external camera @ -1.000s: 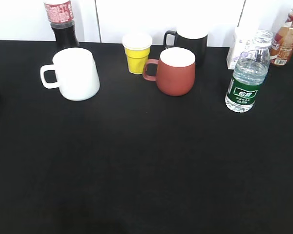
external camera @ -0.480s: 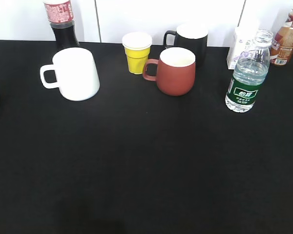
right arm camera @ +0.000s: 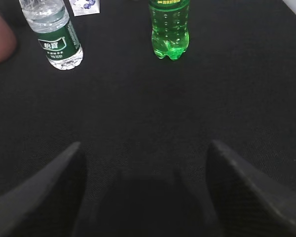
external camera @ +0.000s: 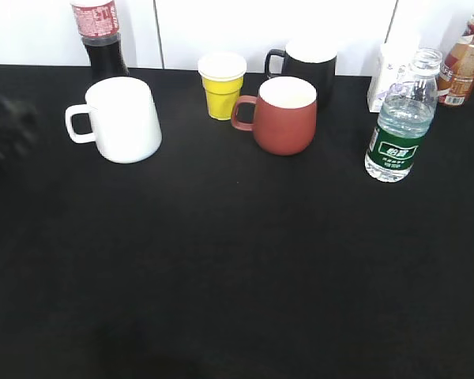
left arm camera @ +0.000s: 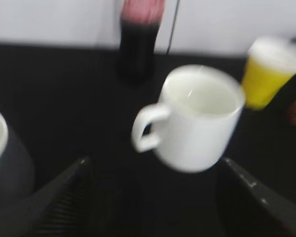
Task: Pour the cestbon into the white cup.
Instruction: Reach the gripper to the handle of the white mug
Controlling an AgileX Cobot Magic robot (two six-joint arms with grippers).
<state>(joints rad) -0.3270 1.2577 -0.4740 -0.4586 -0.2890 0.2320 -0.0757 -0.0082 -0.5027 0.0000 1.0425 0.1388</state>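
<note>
Upright, the cestbon (external camera: 400,117) shows a green label with white lettering; both grippers (left arm camera: 153,197) (right arm camera: 145,192) gape empty.

Black table (external camera: 237,268) ran to a white back wall (external camera: 221,28). Cola bottle (external camera: 99,35), red label, stood upright at back left. Small yellow cup (external camera: 222,85), white rim, sat near centre back. Red-brown mug (external camera: 283,114), white inside, stood just right of it, handle pointing left. Black mug (external camera: 306,63) stood behind the red-brown one, partly hidden by it. White carton (external camera: 387,75) and brown drink bottle (external camera: 463,65) stood at back right. Green soda bottle (right arm camera: 170,27) stood upright, seen only from the right wrist. Grey cup (left arm camera: 5,163), white inside, sat at the left edge of the blurred left wrist view.
</note>
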